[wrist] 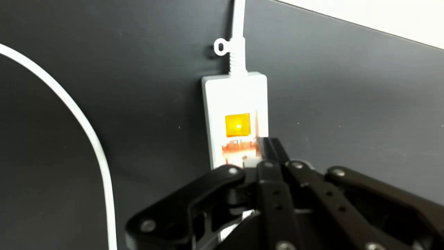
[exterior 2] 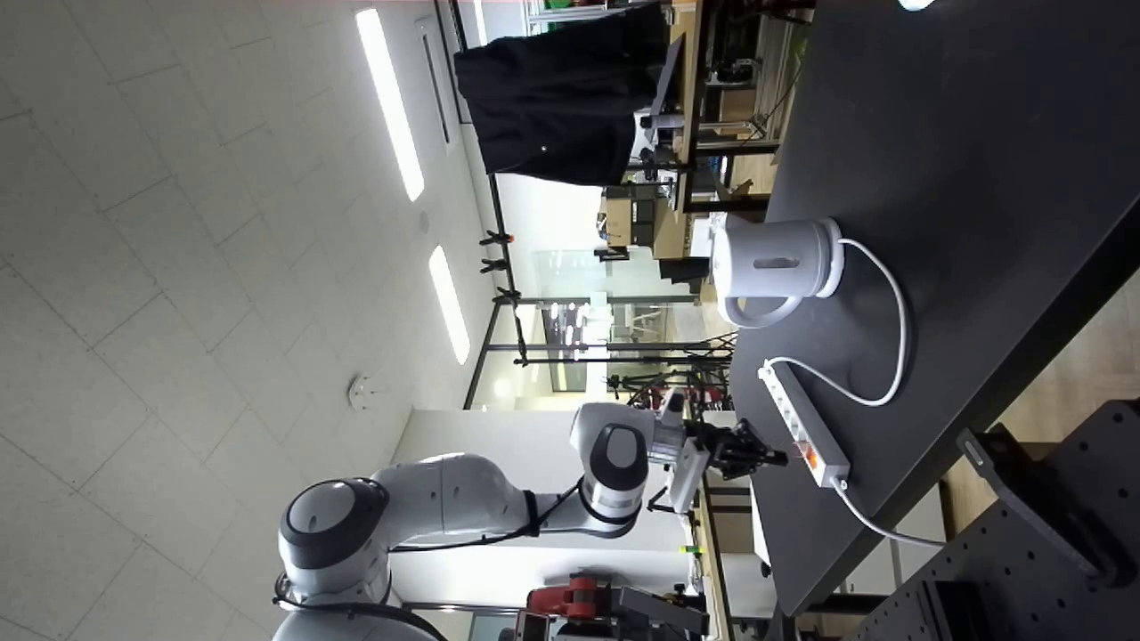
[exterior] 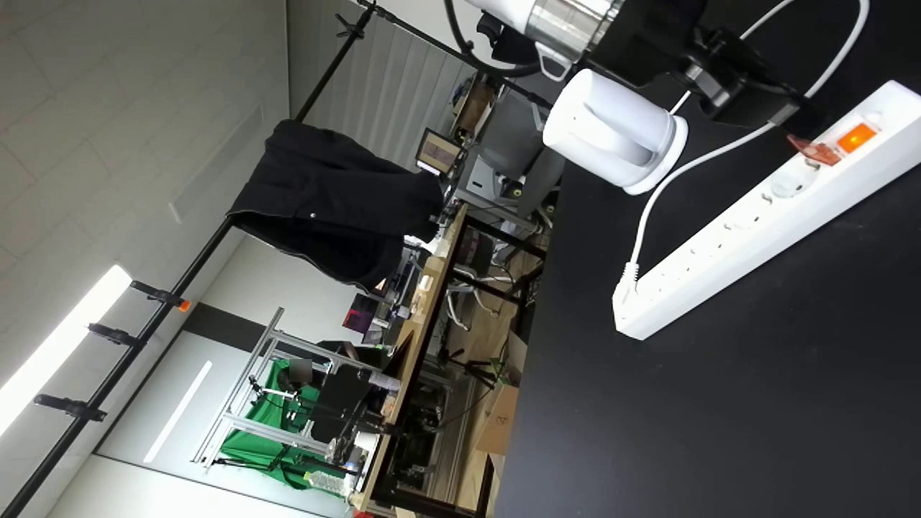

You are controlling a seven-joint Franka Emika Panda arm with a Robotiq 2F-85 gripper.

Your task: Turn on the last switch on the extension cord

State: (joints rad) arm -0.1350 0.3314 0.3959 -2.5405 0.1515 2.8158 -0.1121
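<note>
The white extension cord point(exterior: 763, 241) lies on the black table and also shows in an exterior view point(exterior 2: 815, 418) and the wrist view point(wrist: 239, 93). One switch point(wrist: 238, 125) near its cable end glows orange; it also shows in both exterior views point(exterior: 856, 137) point(exterior 2: 811, 458). A see-through reddish flap point(exterior: 813, 150) stands beside the switch, also in the wrist view point(wrist: 239, 147). My gripper point(wrist: 272, 146) is shut, its fingertips pressed together and empty, over the strip's edge beside the flap. I cannot tell whether it touches. The gripper hides part of the strip in the wrist view.
A white kettle point(exterior: 611, 133) stands by the strip's far end, also in an exterior view point(exterior 2: 775, 258). Its white cable point(wrist: 100, 156) curves over the table point(exterior: 683, 432) and plugs into the strip. The table edge point(wrist: 347, 21) runs past the strip's cable end.
</note>
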